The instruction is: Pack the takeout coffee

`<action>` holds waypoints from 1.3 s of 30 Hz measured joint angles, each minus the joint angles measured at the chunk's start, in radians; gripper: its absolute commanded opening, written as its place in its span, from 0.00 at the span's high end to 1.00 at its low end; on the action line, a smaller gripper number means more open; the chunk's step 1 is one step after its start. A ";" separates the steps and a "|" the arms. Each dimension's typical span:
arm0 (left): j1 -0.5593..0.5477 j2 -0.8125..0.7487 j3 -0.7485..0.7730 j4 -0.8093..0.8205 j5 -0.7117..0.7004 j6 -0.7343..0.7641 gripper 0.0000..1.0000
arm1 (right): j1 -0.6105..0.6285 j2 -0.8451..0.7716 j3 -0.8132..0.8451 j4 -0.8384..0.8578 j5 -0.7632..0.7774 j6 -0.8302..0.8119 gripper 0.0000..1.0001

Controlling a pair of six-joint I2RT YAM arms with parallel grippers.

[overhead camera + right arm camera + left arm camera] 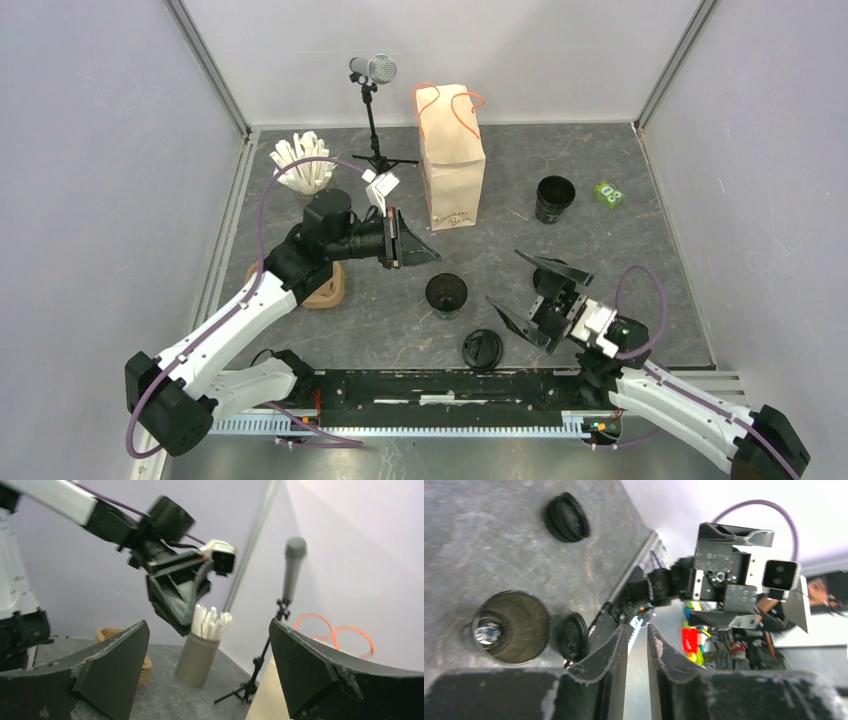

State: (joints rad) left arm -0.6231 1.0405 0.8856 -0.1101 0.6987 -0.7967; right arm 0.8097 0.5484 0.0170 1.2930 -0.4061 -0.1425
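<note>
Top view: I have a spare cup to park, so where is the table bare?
Bare: back right corner, behind the far black cup and green packet. Crowded: the middle, around the open cup, lid, left gripper and right gripper.

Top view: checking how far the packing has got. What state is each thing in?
paper bag: upright, handles up.
near black cup: upright, no lid on.
far black cup: upright, no lid on.
black lid: lying flat, on no cup.
grey cup of sticks: upright.
left gripper: jaws narrowly apart, empty.
right gripper: jaws wide open, empty.
</note>
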 measured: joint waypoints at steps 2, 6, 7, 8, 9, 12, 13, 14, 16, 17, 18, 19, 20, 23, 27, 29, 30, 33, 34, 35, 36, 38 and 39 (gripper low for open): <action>0.000 0.000 0.029 -0.076 -0.064 0.062 0.44 | 0.000 -0.055 0.004 -0.095 0.108 0.052 0.06; 0.000 0.000 0.075 -0.215 -0.183 0.183 0.23 | 0.001 -0.082 0.105 -0.516 0.364 0.216 0.09; 0.000 0.000 0.080 -0.246 -0.212 0.211 0.18 | 0.001 -0.072 0.132 -0.616 0.410 0.253 0.12; 0.000 0.000 0.082 -0.271 -0.237 0.232 0.06 | 0.000 -0.057 0.156 -0.715 0.446 0.287 0.15; 0.000 0.000 0.084 -0.301 -0.266 0.257 0.00 | 0.000 -0.041 0.173 -0.795 0.471 0.314 0.19; 0.000 0.000 0.087 -0.378 -0.339 0.317 0.00 | 0.000 0.031 0.208 -1.048 0.494 0.391 0.33; 0.000 0.000 0.089 -0.405 -0.368 0.338 0.00 | 0.000 0.052 0.210 -1.117 0.491 0.415 0.38; 0.000 0.000 0.092 -0.422 -0.385 0.351 0.00 | 0.000 0.074 0.210 -1.190 0.483 0.441 0.43; 0.000 -0.004 0.097 -0.457 -0.431 0.389 0.00 | 0.000 0.087 0.200 -1.298 0.462 0.488 0.50; 0.000 -0.010 0.098 -0.469 -0.447 0.404 0.00 | 0.000 0.079 0.190 -1.339 0.453 0.509 0.52; 0.000 -0.016 0.098 -0.480 -0.464 0.415 0.00 | 0.000 0.066 0.178 -1.374 0.447 0.528 0.54; 0.000 -0.029 0.097 -0.492 -0.482 0.430 0.00 | 0.001 0.046 0.166 -1.403 0.441 0.546 0.55; 0.000 -0.040 0.097 -0.497 -0.491 0.439 0.00 | 0.001 0.024 0.156 -1.429 0.435 0.562 0.56; 0.000 -0.078 0.094 -0.501 -0.517 0.453 0.00 | 0.002 -0.018 0.137 -1.458 0.407 0.593 0.56; 0.000 -0.109 0.071 -0.502 -0.522 0.461 0.00 | 0.002 -0.013 0.131 -1.460 0.352 0.611 0.56; 0.001 -0.104 0.060 -0.504 -0.517 0.461 0.00 | 0.005 0.007 0.131 -1.462 0.332 0.612 0.57; 0.002 -0.100 0.056 -0.505 -0.513 0.461 0.00 | 0.006 0.014 0.131 -1.464 0.325 0.612 0.56; 0.005 -0.086 0.045 -0.509 -0.490 0.462 0.00 | 0.008 0.038 0.131 -1.468 0.288 0.606 0.56; 0.005 -0.085 0.042 -0.509 -0.481 0.462 0.00 | 0.009 0.046 0.131 -1.468 0.278 0.602 0.56; 0.006 -0.084 0.039 -0.510 -0.473 0.462 0.00 | 0.010 0.055 0.131 -1.469 0.270 0.597 0.56; 0.006 -0.085 0.037 -0.509 -0.465 0.462 0.00 | 0.012 0.065 0.131 -1.470 0.263 0.590 0.56; 0.006 -0.086 0.033 -0.507 -0.450 0.462 0.00 | 0.014 0.080 0.131 -1.472 0.249 0.582 0.56; 0.006 -0.088 0.030 -0.505 -0.445 0.462 0.00 | 0.015 0.087 0.131 -1.471 0.244 0.580 0.56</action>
State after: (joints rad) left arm -0.6174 0.9527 0.9154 -0.6155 0.2539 -0.3344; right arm 0.8249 0.6353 0.1482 -0.1783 -0.1619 0.4374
